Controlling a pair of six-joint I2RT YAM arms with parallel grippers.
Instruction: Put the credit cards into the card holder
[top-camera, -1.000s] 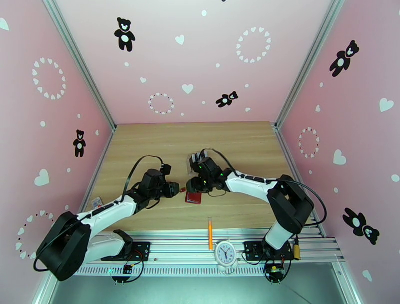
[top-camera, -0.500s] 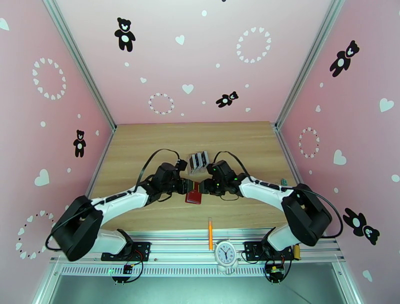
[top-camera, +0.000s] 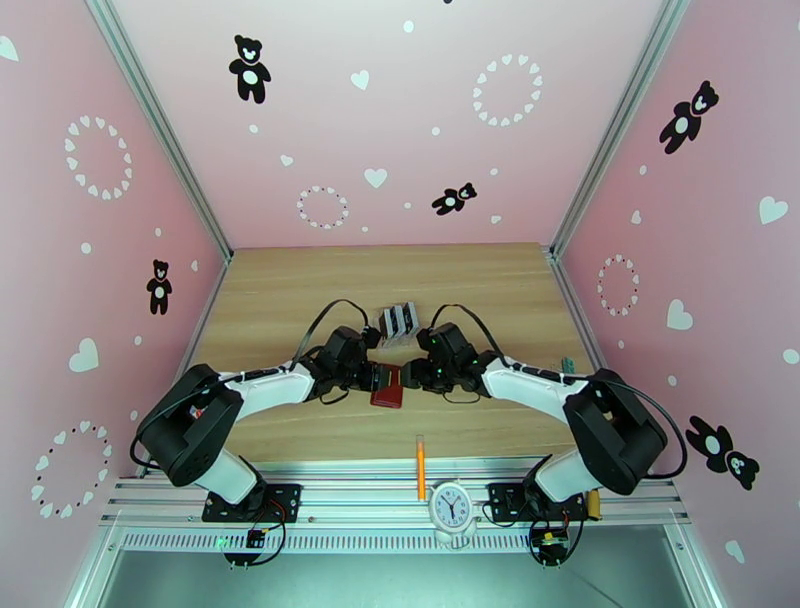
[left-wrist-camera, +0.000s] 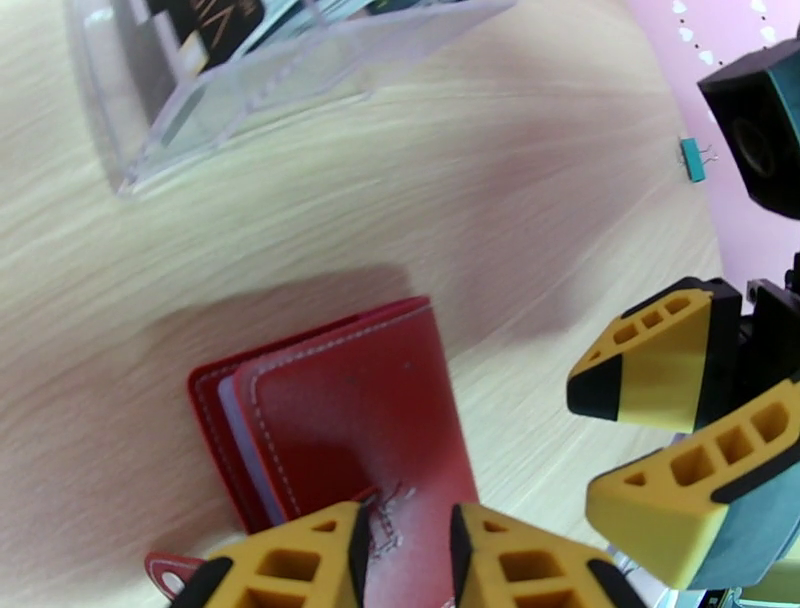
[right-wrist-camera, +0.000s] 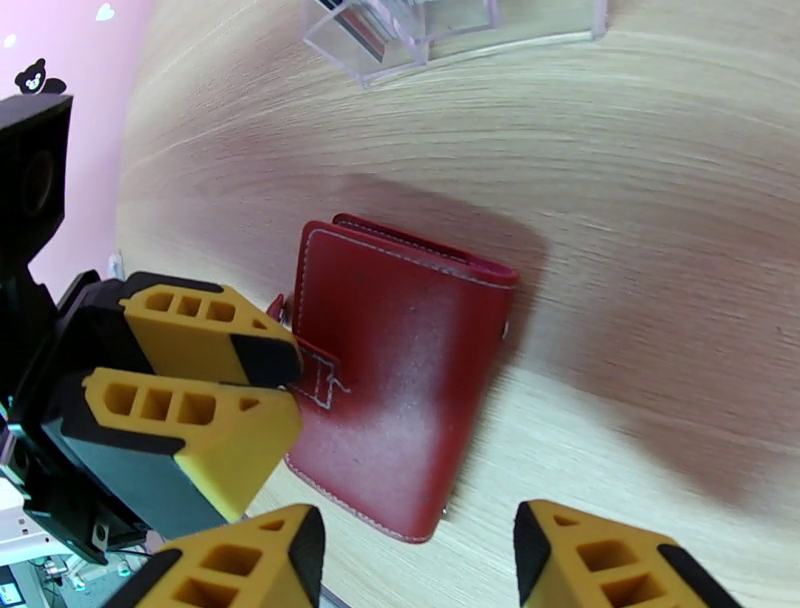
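Observation:
The card holder (top-camera: 388, 390) is a closed red wallet lying flat on the wooden table; it also shows in the wrist views (left-wrist-camera: 340, 420) (right-wrist-camera: 400, 380). My left gripper (top-camera: 373, 378) (left-wrist-camera: 405, 520) (right-wrist-camera: 295, 392) meets it from the left, jaws nearly together with the wallet's snap tab (right-wrist-camera: 318, 378) sticking out beside them. My right gripper (top-camera: 410, 376) (right-wrist-camera: 420, 570) (left-wrist-camera: 590, 445) hovers at the wallet's right side, jaws wide apart and holding nothing. The credit cards (top-camera: 398, 320) (left-wrist-camera: 205, 18) stand in a clear slotted rack (left-wrist-camera: 230, 90) (right-wrist-camera: 440, 30) just behind the wallet.
An orange pencil (top-camera: 421, 466) lies near the front edge, with a small white clock (top-camera: 450, 508) on the rail in front of it. A teal binder clip (top-camera: 567, 364) (left-wrist-camera: 692, 160) rests at the right. Bare wood (top-camera: 300, 290) stretches behind and to both sides.
My left arm swung right until its gripper reached the wallet's tab. My right gripper drew back right off the wallet, uncovering the rack, and its jaws widened.

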